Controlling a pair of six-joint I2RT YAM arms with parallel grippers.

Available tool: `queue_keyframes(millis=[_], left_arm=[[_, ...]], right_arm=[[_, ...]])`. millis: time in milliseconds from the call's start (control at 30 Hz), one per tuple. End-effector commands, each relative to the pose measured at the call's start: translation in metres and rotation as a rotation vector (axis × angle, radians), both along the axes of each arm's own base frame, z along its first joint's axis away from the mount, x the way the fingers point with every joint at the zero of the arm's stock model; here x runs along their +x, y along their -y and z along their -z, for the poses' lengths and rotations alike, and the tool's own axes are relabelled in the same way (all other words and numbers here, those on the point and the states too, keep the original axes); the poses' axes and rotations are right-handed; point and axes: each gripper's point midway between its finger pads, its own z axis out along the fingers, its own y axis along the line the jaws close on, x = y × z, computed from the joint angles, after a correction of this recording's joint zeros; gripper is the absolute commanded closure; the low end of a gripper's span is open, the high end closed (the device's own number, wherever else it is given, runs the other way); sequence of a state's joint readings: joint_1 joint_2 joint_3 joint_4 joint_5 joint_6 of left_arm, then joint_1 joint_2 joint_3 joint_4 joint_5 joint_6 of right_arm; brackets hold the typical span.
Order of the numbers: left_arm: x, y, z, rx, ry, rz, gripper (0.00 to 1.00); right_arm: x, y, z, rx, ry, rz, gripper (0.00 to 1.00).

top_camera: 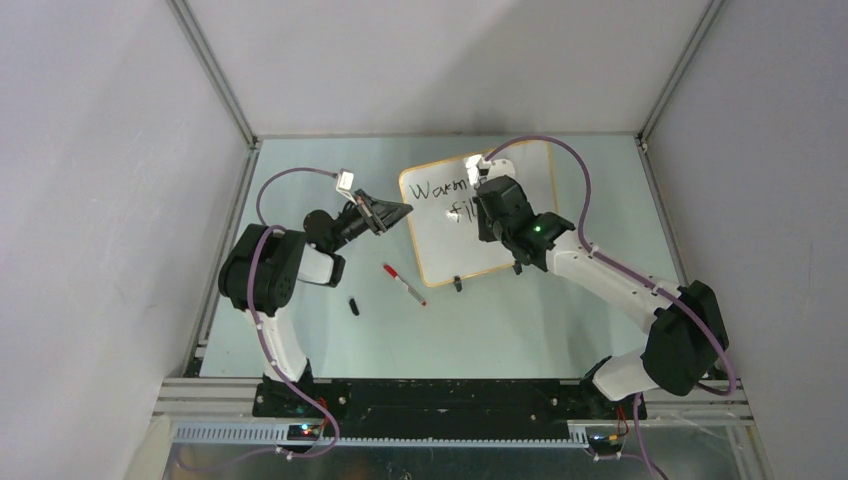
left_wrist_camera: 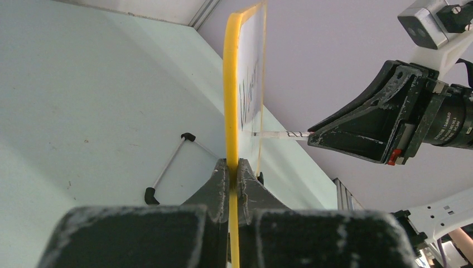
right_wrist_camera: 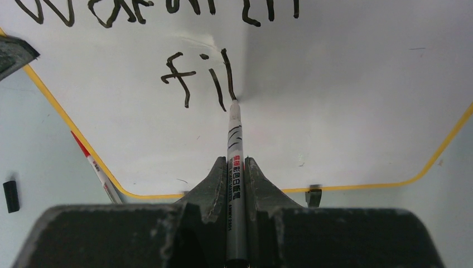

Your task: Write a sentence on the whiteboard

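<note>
The whiteboard with its orange-yellow frame lies at mid table. My left gripper is shut on the frame at the board's left edge. My right gripper is shut on a grey marker whose tip touches the board. The sentence in black reads "Warmth" on the top line and "fil" below, the tip resting at the foot of the "l". In the top view the right arm hides part of the writing.
A red-and-white marker lies on the table in front of the board's near left corner, and a small black cap sits left of it. Two black clip feet stick out from the board's near edge. Walls close in both sides.
</note>
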State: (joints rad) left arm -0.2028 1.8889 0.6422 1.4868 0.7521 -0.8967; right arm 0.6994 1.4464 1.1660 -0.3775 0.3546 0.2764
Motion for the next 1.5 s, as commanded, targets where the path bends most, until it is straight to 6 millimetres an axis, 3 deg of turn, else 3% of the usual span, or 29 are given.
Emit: queue_keyframes(millis=[0, 167, 433, 933, 1467], left_arm=[[-0.007, 0.001, -0.016, 0.020, 0.110, 0.014, 1.00], [-0.007, 0.001, -0.015, 0.021, 0.107, 0.014, 1.00], [-0.007, 0.001, -0.015, 0.019, 0.106, 0.014, 1.00], [-0.007, 0.001, -0.015, 0.018, 0.107, 0.015, 1.00], [-0.007, 0.002, -0.016, 0.018, 0.107, 0.016, 1.00]], right_arm=[[-0.005, 0.005, -0.004, -0.006, 0.007, 0.018, 1.00], [-0.003, 0.003, -0.014, 0.017, 0.036, 0.003, 1.00], [0.002, 0.009, -0.062, 0.128, 0.135, -0.005, 1.00], [0.023, 0.000, -0.061, 0.115, 0.130, -0.004, 1.00], [0.031, 0.001, -0.058, 0.093, 0.128, 0.011, 1.00]])
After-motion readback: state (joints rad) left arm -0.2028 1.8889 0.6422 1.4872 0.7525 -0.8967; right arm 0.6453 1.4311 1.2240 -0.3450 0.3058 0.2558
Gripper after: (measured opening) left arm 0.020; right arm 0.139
